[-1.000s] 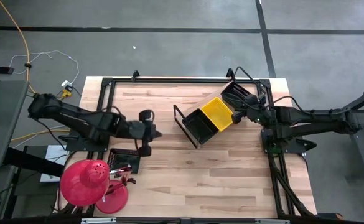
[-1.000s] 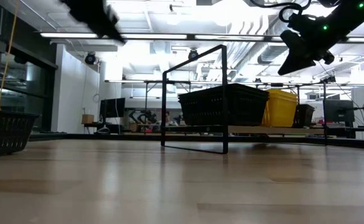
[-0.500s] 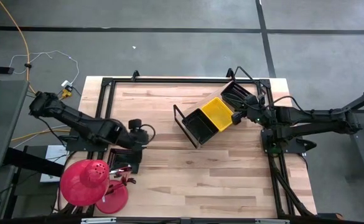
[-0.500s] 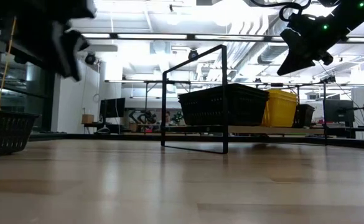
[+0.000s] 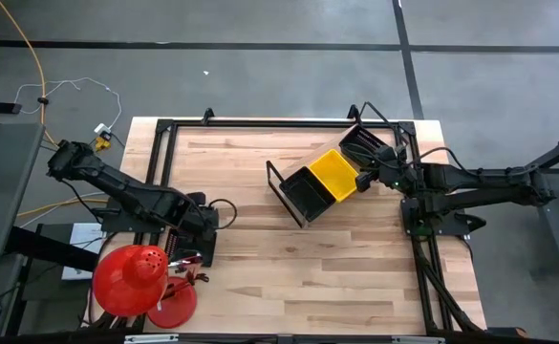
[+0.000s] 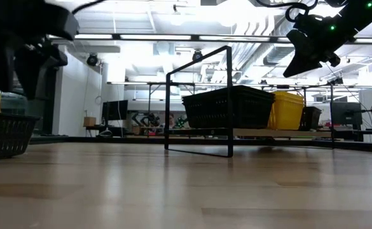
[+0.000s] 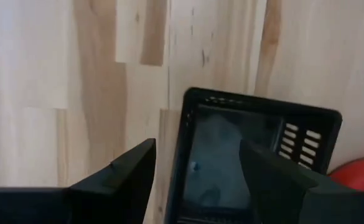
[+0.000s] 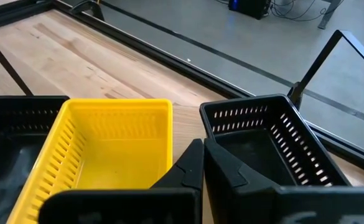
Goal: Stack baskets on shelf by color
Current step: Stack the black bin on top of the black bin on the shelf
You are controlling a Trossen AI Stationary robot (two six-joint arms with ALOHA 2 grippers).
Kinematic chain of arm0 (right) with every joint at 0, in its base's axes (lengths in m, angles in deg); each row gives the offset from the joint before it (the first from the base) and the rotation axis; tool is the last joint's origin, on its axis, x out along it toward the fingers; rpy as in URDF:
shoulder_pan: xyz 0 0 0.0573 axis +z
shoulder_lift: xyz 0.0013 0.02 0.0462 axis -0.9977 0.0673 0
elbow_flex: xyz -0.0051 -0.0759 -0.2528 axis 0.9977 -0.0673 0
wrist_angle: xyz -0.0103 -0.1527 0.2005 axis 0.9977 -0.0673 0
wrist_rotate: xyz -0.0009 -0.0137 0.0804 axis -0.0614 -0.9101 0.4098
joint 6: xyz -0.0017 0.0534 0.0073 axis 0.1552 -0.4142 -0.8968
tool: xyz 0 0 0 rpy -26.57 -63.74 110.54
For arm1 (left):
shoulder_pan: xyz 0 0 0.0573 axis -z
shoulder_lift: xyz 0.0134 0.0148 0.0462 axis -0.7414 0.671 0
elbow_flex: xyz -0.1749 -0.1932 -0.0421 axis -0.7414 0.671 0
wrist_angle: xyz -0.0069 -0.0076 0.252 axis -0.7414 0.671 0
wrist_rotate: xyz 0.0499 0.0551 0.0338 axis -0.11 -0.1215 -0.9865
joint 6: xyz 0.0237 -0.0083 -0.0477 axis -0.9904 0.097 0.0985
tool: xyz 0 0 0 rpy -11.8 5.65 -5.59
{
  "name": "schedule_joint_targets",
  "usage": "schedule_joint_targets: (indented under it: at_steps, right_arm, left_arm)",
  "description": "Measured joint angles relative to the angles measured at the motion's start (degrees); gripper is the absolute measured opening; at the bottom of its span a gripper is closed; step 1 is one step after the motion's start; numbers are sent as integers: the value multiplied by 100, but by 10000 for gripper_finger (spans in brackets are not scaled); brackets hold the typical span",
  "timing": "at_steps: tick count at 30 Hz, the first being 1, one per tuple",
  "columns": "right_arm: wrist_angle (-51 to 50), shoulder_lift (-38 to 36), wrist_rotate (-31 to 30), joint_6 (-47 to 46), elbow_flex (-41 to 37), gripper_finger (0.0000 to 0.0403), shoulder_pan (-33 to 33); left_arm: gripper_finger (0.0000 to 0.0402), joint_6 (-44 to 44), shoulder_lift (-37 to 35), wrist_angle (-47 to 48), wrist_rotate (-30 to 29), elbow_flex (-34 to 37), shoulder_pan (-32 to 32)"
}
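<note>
- We find the left gripper [image 7: 194,177] poised over a loose black basket [image 7: 256,155] at the table's near left, its fingers spread with one prong either side of the basket's wall and nothing in them yet. We judge this stance prepares a pinch on that rim for lifting.
- In the high view that black basket [image 5: 189,247] lies just beside the red dome-shaped object [image 5: 131,279], well apart from the shelf [image 5: 281,189].
- The shelf carries a black basket [image 5: 308,192] and a yellow basket [image 5: 335,174] side by side; we judge the colours are being kept in separate places.
- A further black basket [image 5: 363,144] sits at the far right end of the shelf.
- The right gripper [image 8: 201,163] hangs above the gap between the yellow basket [image 8: 107,143] and that black basket [image 8: 275,140], fingers pressed together and holding nothing; it appears to wait.
- Against the frame of a second ago, the left arm has drawn back leftward and dropped toward the loose basket; the right arm and shelf contents are unchanged.
</note>
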Motion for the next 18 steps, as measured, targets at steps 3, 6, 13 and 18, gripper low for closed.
schedule_joint_targets:
  at_steps: [3,6,13,18]
  right_arm:
    - [-9,0,0,15,0,0,-1]
    - [-27,0,0,29,0,0,-1]
    - [-32,0,-2,48,0,0,-1]
    - [-42,1,-2,46,0,0,-1]
  left_arm:
    - [220,-104,279,2,128,0,-2]
    - [220,-232,624,27,131,0,-2]
    - [220,-366,1332,290,-109,0,-11]
    - [218,-481,1673,320,-64,0,-11]
